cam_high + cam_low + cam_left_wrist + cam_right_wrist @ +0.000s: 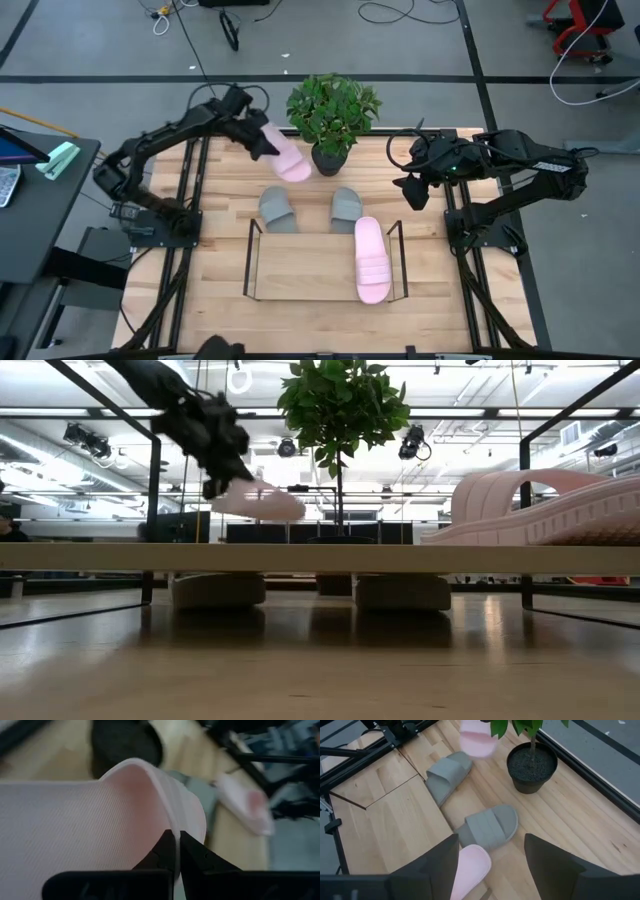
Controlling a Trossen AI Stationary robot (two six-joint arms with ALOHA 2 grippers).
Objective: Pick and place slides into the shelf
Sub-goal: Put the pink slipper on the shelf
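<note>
My left gripper (262, 140) is shut on a pale pink slide (287, 158) and holds it in the air at the table's far side, just left of the potted plant; the low view shows the slide (262, 502) clear of the table. Two grey slides (278, 208) (347, 205) lie sole down on the table beyond the shelf (250, 262). The second pink slide (371, 258) lies on the right end of the shelf's board. My right gripper (490, 870) is open and hovers over the table right of the grey slides, touching nothing. My left gripper pinches a thin pale edge of the pink slide (176, 842) between its two fingers, at the slide's left side (270, 135). It comes from above and from the table's left. The slide is lifted clear and lies roughly level, reaching out toward the plant.
A potted plant (332, 115) stands at the far middle of the table, close beside the held slide. The left part of the shelf's board (300, 270) is bare. Black frame posts (153, 520) stand at the table's sides.
</note>
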